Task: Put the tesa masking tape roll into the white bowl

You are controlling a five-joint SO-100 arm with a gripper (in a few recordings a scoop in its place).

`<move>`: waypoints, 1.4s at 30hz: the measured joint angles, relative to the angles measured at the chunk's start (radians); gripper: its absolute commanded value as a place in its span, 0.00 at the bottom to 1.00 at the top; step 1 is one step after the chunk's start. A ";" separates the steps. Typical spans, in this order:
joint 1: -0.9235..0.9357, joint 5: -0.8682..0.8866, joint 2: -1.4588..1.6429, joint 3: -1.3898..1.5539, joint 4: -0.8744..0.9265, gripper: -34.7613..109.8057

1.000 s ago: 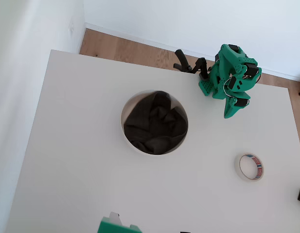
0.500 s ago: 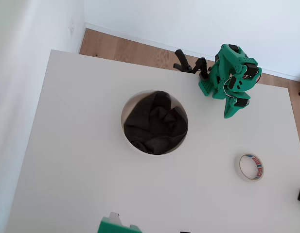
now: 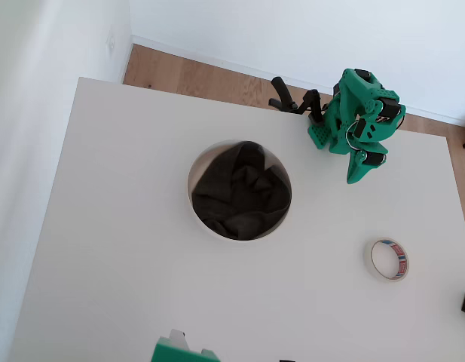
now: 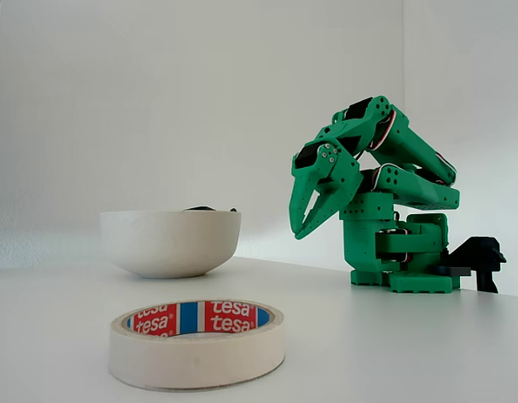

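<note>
On the white table (image 3: 126,249), the tesa masking tape roll (image 3: 388,259) lies flat near the right edge in the overhead view, well apart from the white bowl (image 3: 194,215) in the middle. A dark cloth (image 3: 241,192) sits inside the bowl. At the far side, the green arm (image 4: 393,218) is folded up. Its gripper (image 4: 302,228) points down, pinched almost closed, holding nothing.

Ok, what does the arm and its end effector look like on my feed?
The arm is bright green printed plastic with black servo blocks at the joints, on a green base. Its end effector has two tapered, pointed green fingers. A black clamp sits behind the base.
</note>
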 measured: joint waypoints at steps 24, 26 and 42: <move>-0.192 0.179 -1.494 -0.816 -0.353 0.37; -0.224 0.189 -1.563 -0.847 -0.377 0.37; -0.325 0.216 -1.744 -0.973 -0.446 0.36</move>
